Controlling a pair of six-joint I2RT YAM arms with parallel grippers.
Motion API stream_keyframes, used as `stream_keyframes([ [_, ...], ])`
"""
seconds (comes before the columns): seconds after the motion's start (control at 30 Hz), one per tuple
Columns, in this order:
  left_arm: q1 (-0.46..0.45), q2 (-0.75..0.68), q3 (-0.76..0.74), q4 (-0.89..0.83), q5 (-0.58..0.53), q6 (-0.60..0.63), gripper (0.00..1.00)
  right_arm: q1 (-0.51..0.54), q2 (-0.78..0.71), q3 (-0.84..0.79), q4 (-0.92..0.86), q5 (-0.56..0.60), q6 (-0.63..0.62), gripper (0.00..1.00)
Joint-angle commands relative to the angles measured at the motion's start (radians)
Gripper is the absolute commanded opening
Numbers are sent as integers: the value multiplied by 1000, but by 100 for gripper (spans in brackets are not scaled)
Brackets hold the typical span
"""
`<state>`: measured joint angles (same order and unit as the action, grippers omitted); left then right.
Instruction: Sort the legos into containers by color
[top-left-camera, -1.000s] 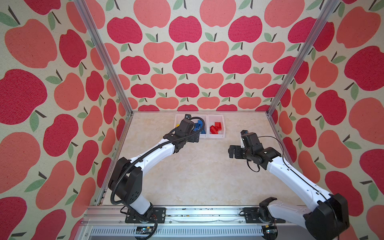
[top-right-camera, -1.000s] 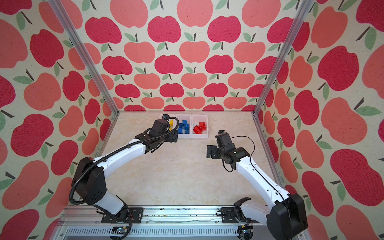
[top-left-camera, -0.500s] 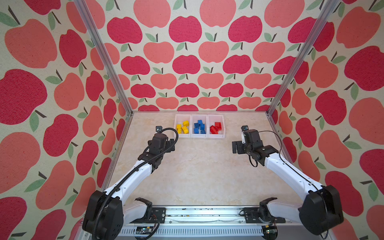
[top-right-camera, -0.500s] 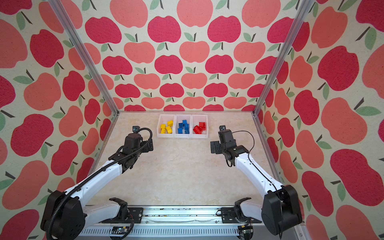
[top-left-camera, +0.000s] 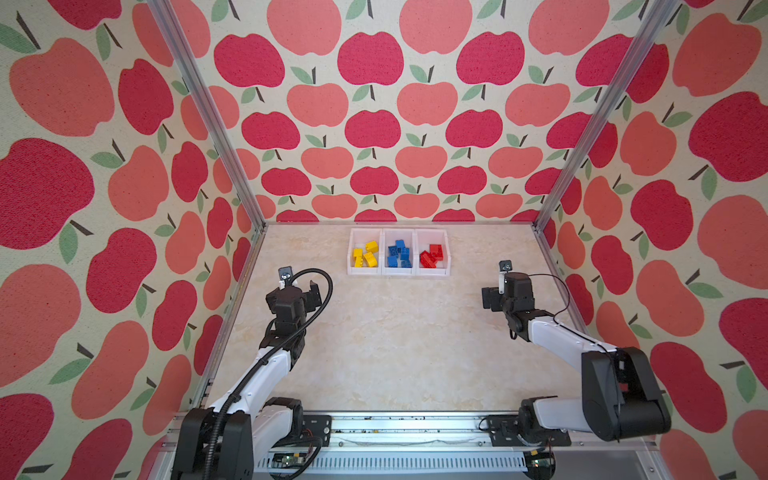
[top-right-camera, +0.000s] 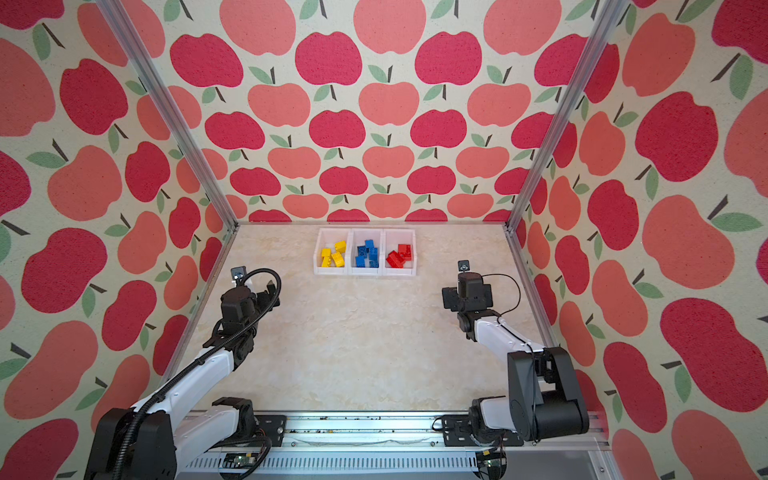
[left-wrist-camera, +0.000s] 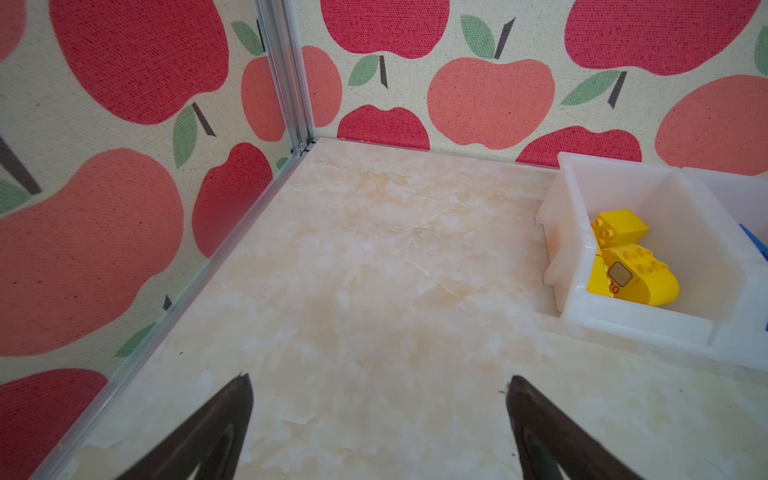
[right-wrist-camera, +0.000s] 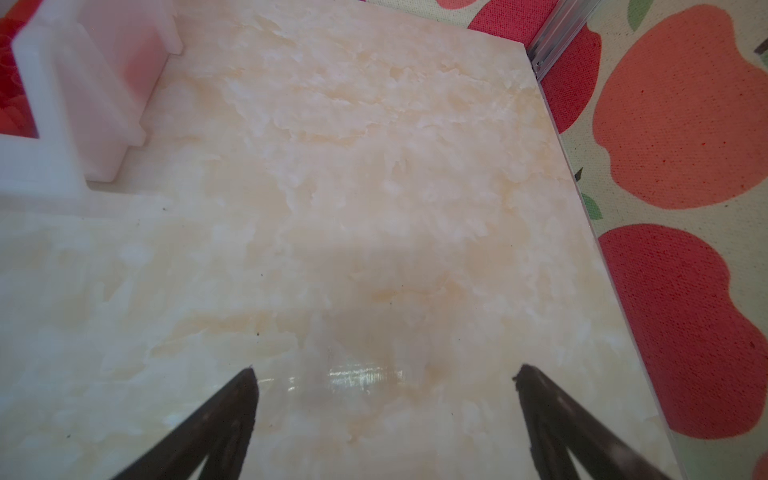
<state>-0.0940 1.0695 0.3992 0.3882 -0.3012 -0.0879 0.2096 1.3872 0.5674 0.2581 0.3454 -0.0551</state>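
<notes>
Hovering left hand (left-wrist-camera: 379, 377) and right hand (right-wrist-camera: 385, 369), both spread apart, empty; legos (top-left-camera: 399, 254) color-sorted inside containers (top-left-camera: 398, 272).

Bare tabletop (top-left-camera: 395, 340); containers (top-left-camera: 398, 272) against back wall (top-left-camera: 374, 124)

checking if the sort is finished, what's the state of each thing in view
containers, upright, open-top, joined in a row, one color in each
yellow legos, heaped in the end container on the left arm's side
blue legos, heaped in the middle container
red legos, heaped in the end container on the right arm's side
left gripper, open, holding nothing
right gripper, open, holding nothing
</notes>
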Motion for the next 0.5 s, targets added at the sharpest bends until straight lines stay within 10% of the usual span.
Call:
stream_keyframes([
  [0.0, 40, 54, -39, 188, -17, 48, 96, -24, 46, -22, 223, -33, -55, 99],
  [0.47, 149, 402, -140, 665, 97, 63, 95, -76, 147, -112, 528, -114, -51, 99],
])
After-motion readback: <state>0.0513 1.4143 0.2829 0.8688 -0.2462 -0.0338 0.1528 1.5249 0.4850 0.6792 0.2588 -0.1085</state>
